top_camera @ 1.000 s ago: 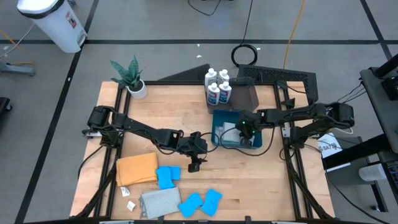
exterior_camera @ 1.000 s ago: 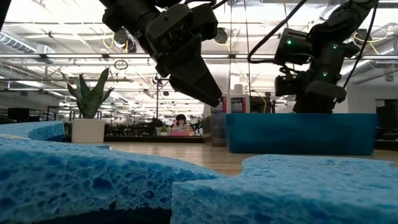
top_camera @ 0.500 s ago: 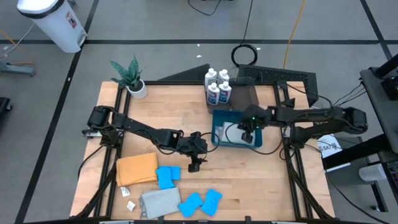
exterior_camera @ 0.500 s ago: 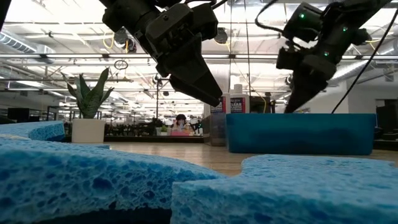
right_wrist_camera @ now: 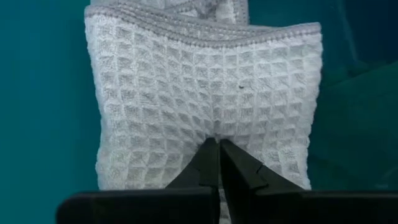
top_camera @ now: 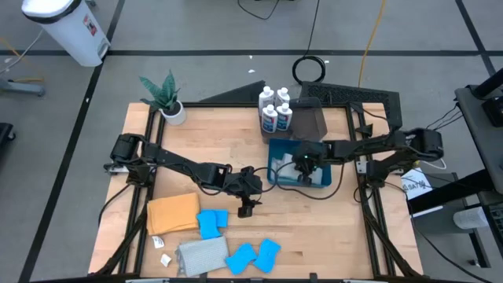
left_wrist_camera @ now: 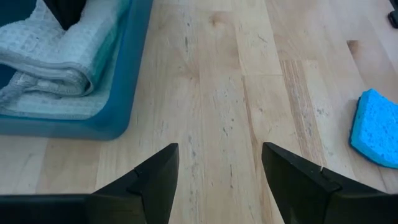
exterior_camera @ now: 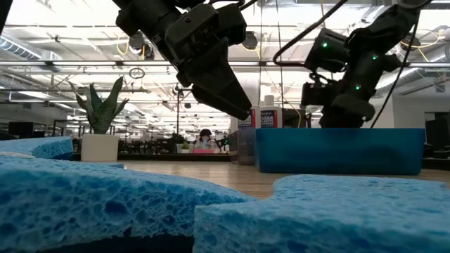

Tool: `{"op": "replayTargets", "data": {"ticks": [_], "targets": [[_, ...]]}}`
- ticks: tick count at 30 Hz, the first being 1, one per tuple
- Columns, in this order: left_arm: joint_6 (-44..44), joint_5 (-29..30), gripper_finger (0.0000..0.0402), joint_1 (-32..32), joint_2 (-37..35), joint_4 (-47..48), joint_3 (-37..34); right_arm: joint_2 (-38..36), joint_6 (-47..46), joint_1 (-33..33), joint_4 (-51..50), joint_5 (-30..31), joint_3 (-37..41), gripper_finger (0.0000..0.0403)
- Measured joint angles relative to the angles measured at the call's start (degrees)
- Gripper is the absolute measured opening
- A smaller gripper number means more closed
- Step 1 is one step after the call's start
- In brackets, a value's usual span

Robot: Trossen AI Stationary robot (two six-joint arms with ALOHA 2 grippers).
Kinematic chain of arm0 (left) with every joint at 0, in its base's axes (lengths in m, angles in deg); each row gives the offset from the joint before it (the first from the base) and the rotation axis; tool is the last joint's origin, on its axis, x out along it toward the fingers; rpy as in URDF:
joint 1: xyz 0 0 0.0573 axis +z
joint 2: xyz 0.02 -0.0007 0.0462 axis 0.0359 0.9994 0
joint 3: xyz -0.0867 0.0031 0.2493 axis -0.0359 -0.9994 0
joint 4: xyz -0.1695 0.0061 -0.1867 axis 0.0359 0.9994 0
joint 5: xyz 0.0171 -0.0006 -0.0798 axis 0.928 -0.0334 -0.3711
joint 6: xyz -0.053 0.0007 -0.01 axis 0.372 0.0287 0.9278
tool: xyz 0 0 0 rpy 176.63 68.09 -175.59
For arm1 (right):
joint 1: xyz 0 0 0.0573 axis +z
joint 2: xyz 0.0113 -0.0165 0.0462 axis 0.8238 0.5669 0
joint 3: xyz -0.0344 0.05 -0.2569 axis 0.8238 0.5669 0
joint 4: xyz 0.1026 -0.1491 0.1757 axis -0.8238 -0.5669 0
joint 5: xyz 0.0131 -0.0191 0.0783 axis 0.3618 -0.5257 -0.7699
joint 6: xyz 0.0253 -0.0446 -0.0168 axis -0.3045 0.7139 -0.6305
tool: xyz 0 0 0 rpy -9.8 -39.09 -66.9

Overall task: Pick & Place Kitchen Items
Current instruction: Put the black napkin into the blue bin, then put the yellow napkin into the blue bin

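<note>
White cloth (right_wrist_camera: 205, 99) in the bin (top_camera: 273, 174): right gripper (right_wrist_camera: 217, 163), jaws closed together, presses it; left gripper (left_wrist_camera: 219, 177) gapes empty beside the bin. Press gently.

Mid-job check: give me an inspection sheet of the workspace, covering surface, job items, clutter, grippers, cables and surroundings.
Surface: wooden table, bare in the middle.
Job's things: four white bottles at the far edge; orange cloth, grey cloth and blue sponges at the near left; a pale waffle cloth in the blue bin.
Clutter: potted plant at the far left corner; dark tray behind the bin; small tags by the orange cloth.
Grippers: left gripper open over bare wood beside the bin, empty; right gripper in the bin, fingers shut at the waffle cloth.
Cables: coiled cable on the floor behind the table.
Surroundings: white waste bin on the floor.
</note>
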Motion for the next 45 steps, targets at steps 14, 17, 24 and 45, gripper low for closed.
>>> {"op": "replayTargets", "data": {"ticks": [14,17,24,45], "targets": [[-0.02,0.02,0.0237,-0.01,0.00,-0.26,0.00,-11.99,1.51,0.00,0.73,0.25,0.28,0.0001],[-0.02,0.02,0.0237,0.00,0.00,-0.25,0.00,-15.92,0.73,0.17,5.02,0.22,0.28,0.0002],[1.80,-3.84,0.0237,-0.23,0.00,5.02,0.00,-21.89,-0.09,2.61,15.52,0.00,0.26,0.0002],[24.39,-0.21,0.0237,-10.22,-11.72,52.06,-0.40,-22.38,3.94,10.29,21.28,0.22,0.30,0.0001]]}}
